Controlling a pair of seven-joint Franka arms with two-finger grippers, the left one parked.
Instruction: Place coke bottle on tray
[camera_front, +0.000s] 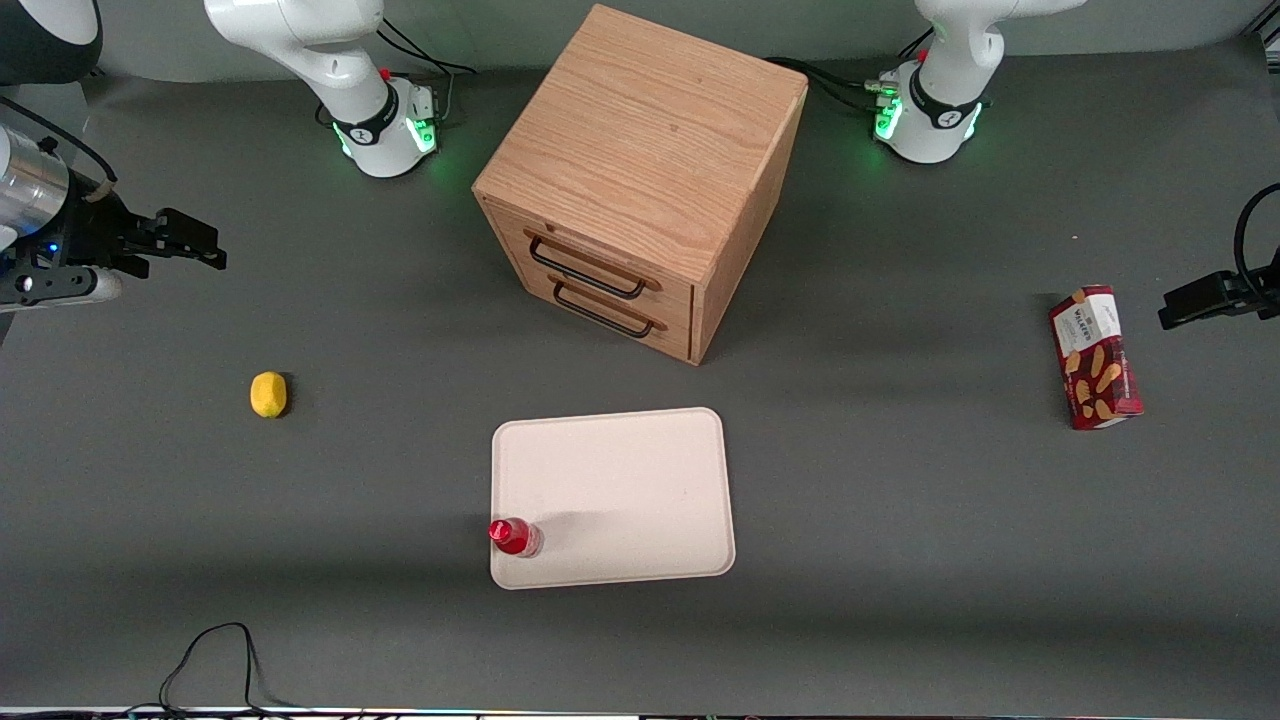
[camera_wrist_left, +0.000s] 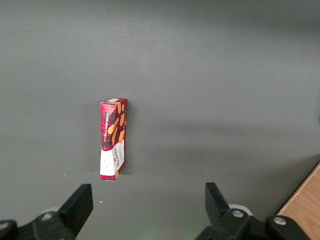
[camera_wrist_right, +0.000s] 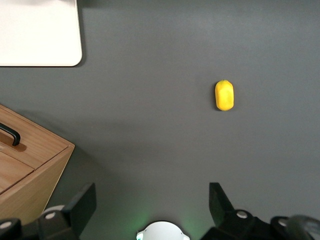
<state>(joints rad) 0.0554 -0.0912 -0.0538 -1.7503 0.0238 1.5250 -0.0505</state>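
Observation:
The coke bottle, small and red with a red cap, stands upright on the cream-beige tray, at the tray's corner nearest the front camera toward the working arm's end. The right arm's gripper is open and empty. It hangs above the table at the working arm's end, well away from the tray and farther from the front camera than the bottle. In the right wrist view the gripper has its fingers spread wide over bare table, and one corner of the tray shows. The bottle is out of that view.
A yellow lemon lies on the table between the gripper and the tray; it also shows in the right wrist view. A wooden drawer cabinet stands farther from the front camera than the tray. A red snack box lies toward the parked arm's end.

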